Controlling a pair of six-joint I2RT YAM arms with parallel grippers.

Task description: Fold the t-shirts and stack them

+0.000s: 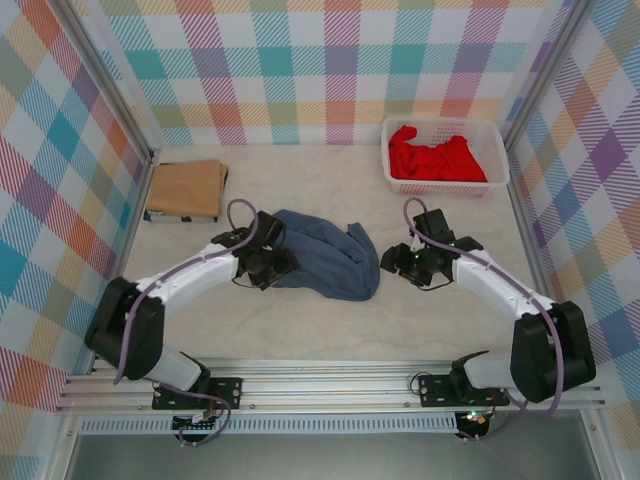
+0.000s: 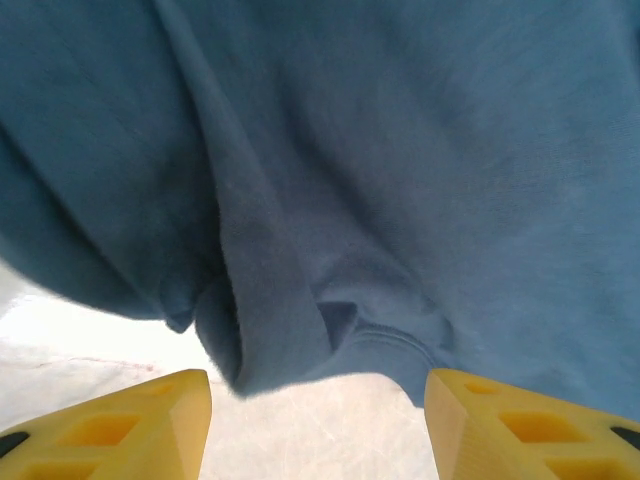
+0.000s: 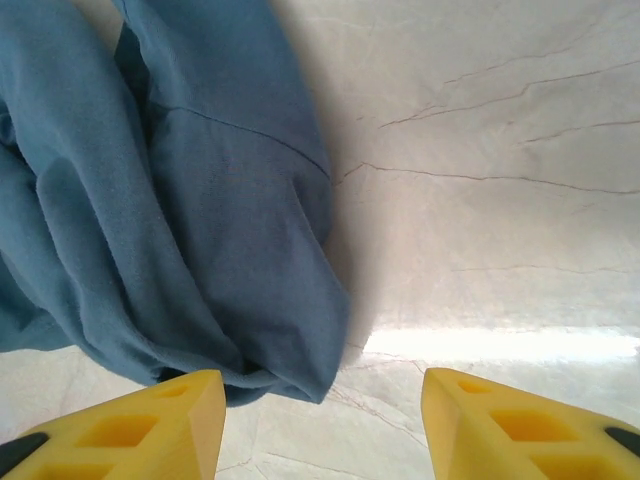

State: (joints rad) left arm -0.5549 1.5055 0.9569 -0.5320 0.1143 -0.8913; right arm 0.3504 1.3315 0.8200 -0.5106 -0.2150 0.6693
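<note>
A slate blue t-shirt (image 1: 330, 258) lies crumpled on the table between my two arms. My left gripper (image 1: 272, 265) sits at its left edge, open, with a hem fold (image 2: 380, 340) just beyond the yellow fingertips (image 2: 150, 425) and nothing between them. Open as well, my right gripper (image 1: 400, 262) hangs just off the shirt's right edge, where a rumpled blue fold (image 3: 200, 250) lies ahead of its left fingertip (image 3: 150, 425). A tan-brown t-shirt (image 1: 186, 189) rests folded at the back left. A bright red t-shirt (image 1: 433, 158) is bunched in the basket.
The white slotted basket (image 1: 498, 135) stands at the back right. Plaid walls close in the table on three sides. Bare tabletop (image 3: 500, 200) stretches to the right of the blue shirt and along the near edge.
</note>
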